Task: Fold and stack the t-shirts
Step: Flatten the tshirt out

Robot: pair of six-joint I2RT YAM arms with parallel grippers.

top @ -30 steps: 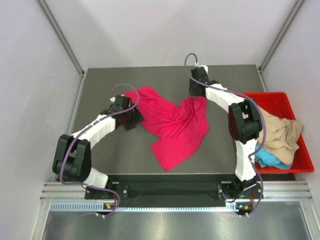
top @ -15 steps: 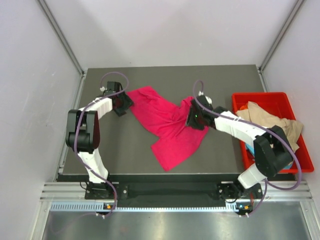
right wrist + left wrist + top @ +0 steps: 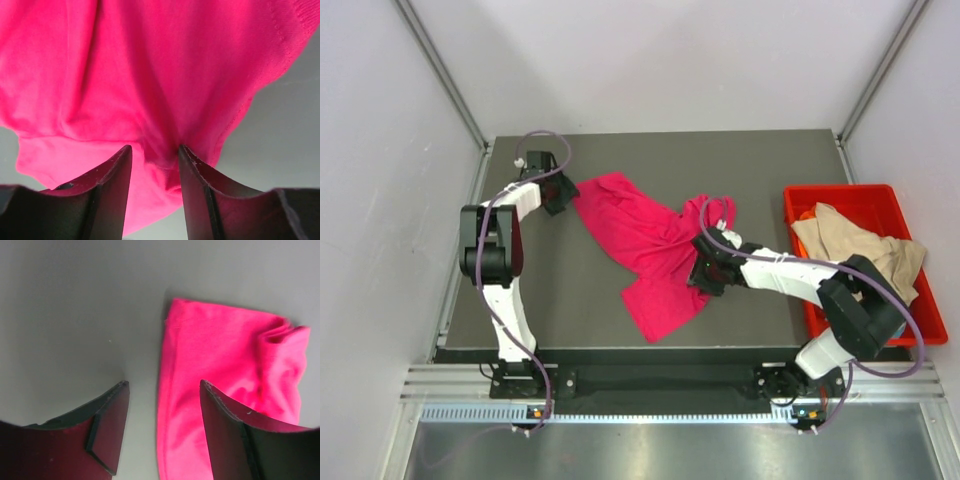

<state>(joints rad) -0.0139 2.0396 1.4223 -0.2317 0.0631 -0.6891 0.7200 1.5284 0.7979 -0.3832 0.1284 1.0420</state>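
My left gripper (image 3: 162, 385) is spread wide and holds nothing. It hangs low over the far left part of the gray table (image 3: 620, 160). The left edge of the pink shirt (image 3: 645, 245) runs along under the gap between its two fingers, and one finger is over the cloth while the other is over bare table. My right gripper (image 3: 155, 150) is down on the right side of the same shirt, near the middle of the table. Its two fingers are part open over a bunched-up fold of the pink cloth, which puckers right between them. The shirt lies open and wrinkled on the table, running from the far left corner down toward the near edge. It is not folded. A red bin (image 3: 865, 196) sits at the right edge of the table, well apart from the pink shirt. A tan shirt (image 3: 865, 250) is piled inside it and hangs a little over its right rim.
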